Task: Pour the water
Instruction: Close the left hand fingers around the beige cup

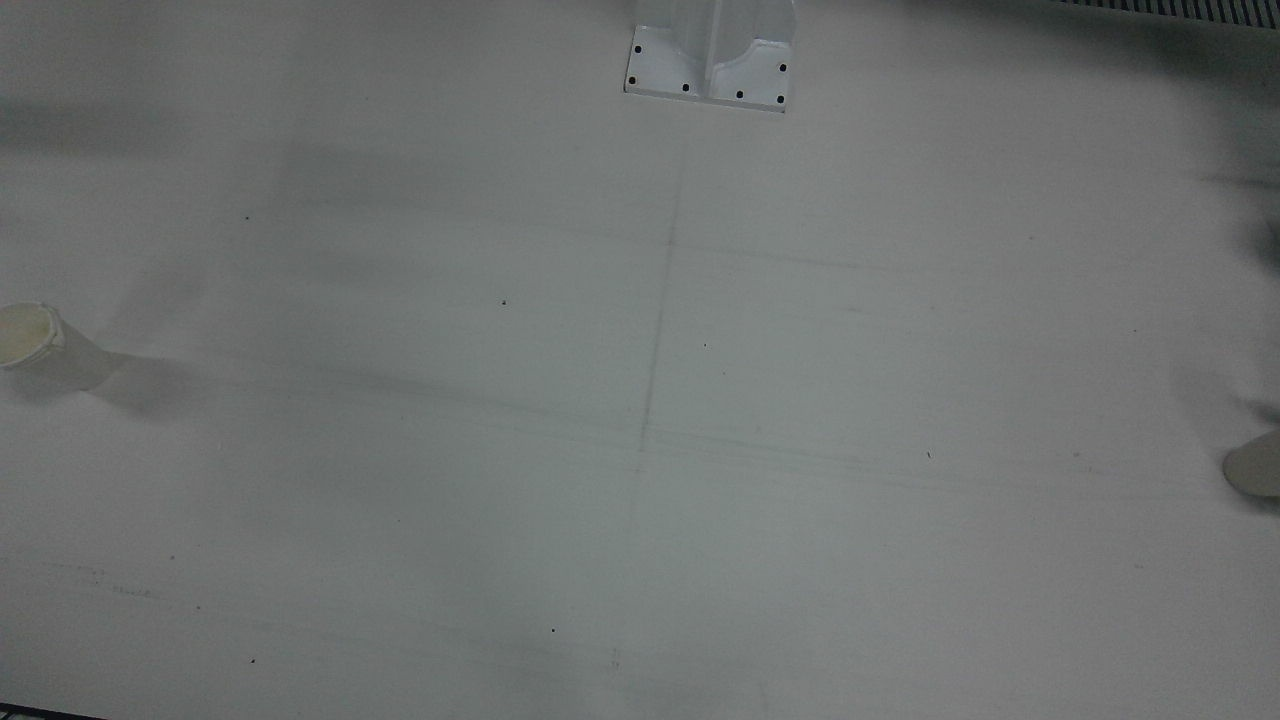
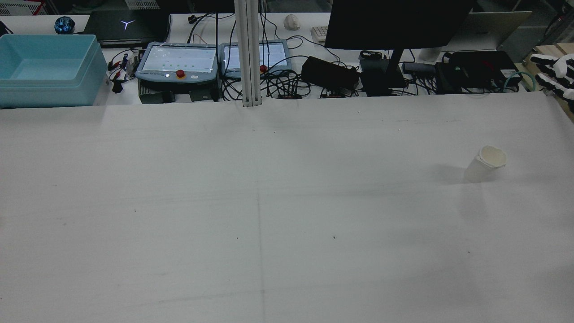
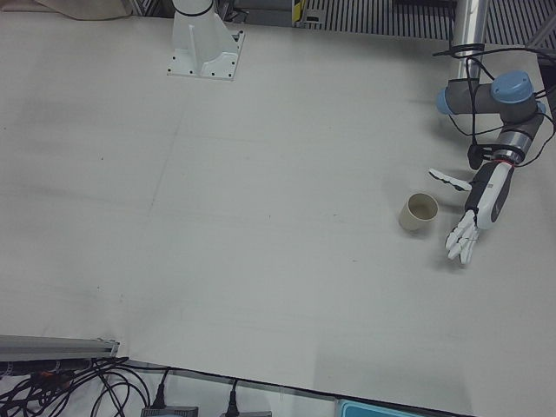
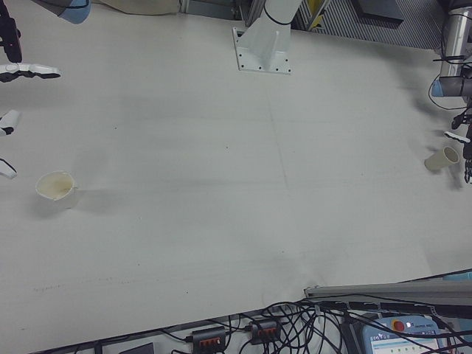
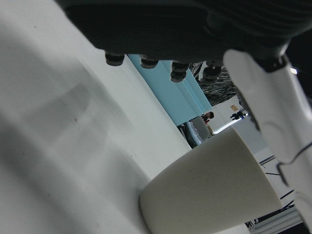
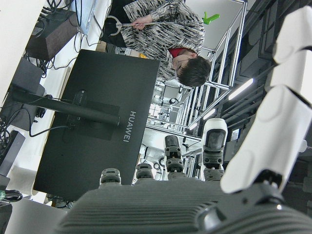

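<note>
Two white paper cups stand upright on the white table. One cup (image 3: 420, 211) is on the left arm's side, also seen as the cup (image 4: 442, 158) at the right edge and filling the left hand view (image 5: 209, 190). My left hand (image 3: 473, 217) hangs just beside it, open with fingers stretched out and holding nothing. The other cup (image 4: 57, 188) is on the right arm's side, also visible as the cup (image 1: 40, 345) and the cup (image 2: 486, 162). My right hand (image 4: 11, 110) is open, raised behind that cup and apart from it, and appears as the right hand (image 2: 556, 74) at the frame's edge.
A white pedestal base (image 1: 710, 60) is bolted at the table's robot side. Past the far edge lie teach pendants (image 2: 177, 63), a blue bin (image 2: 45, 67), a black monitor (image 2: 394, 27) and cables. A person (image 6: 161, 29) shows in the right hand view.
</note>
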